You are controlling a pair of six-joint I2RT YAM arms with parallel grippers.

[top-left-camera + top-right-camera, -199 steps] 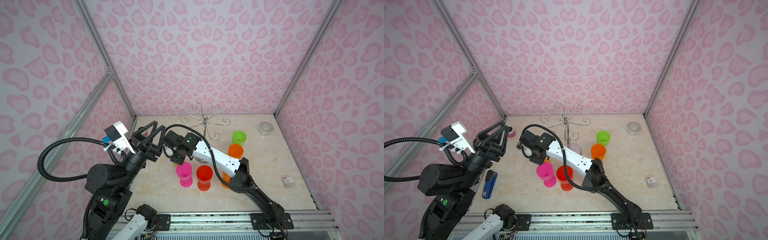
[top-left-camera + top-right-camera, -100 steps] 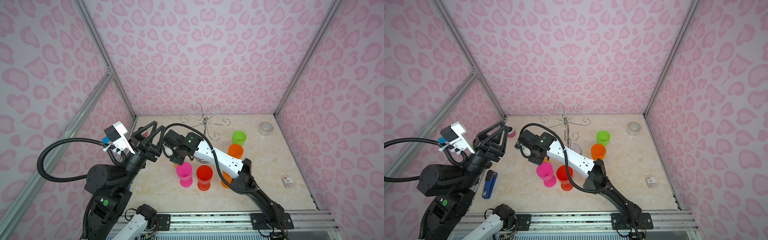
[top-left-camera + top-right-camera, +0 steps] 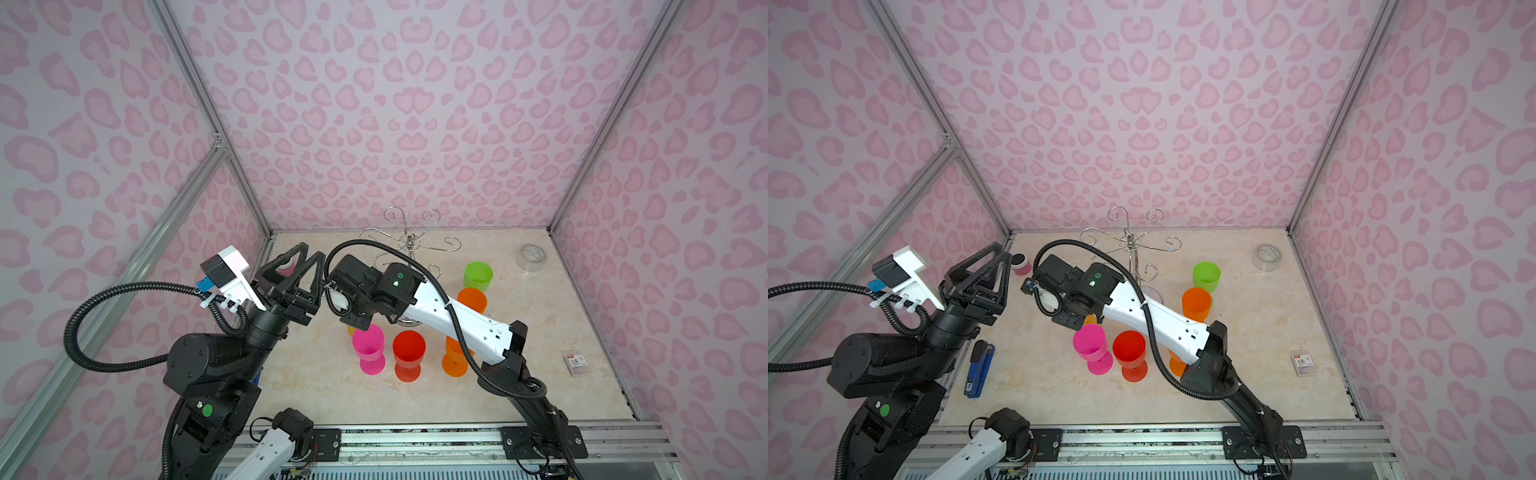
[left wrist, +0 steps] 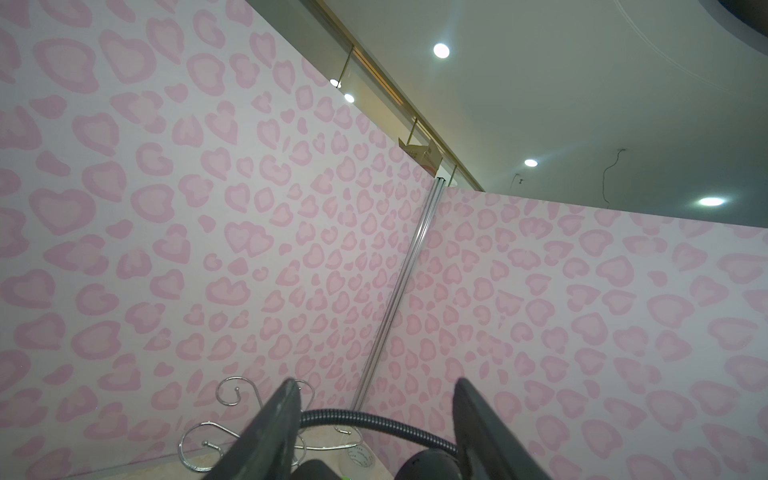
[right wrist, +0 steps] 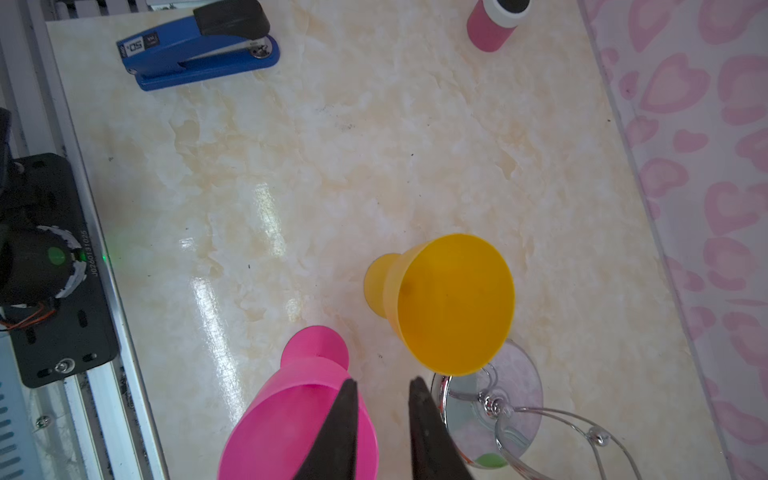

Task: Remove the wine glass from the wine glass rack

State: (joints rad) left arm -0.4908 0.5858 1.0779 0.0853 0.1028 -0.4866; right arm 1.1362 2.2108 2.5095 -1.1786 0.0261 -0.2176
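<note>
While rim-up, yellow wine glass (image 5: 449,303) upright

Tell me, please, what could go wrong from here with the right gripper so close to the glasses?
1. The right gripper hangs slightly open, holding nothing, just above the pink glass and beside the yellow glass; a downward or sideways move could tip either.
2. The wine glass rack has a curled arm right beside the gripper, which might snag it.

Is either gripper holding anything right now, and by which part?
Nothing is held. The right gripper hangs above the pink plastic goblet with a bare gap between its fingers; the left gripper is open and empty, up in the air.
</note>
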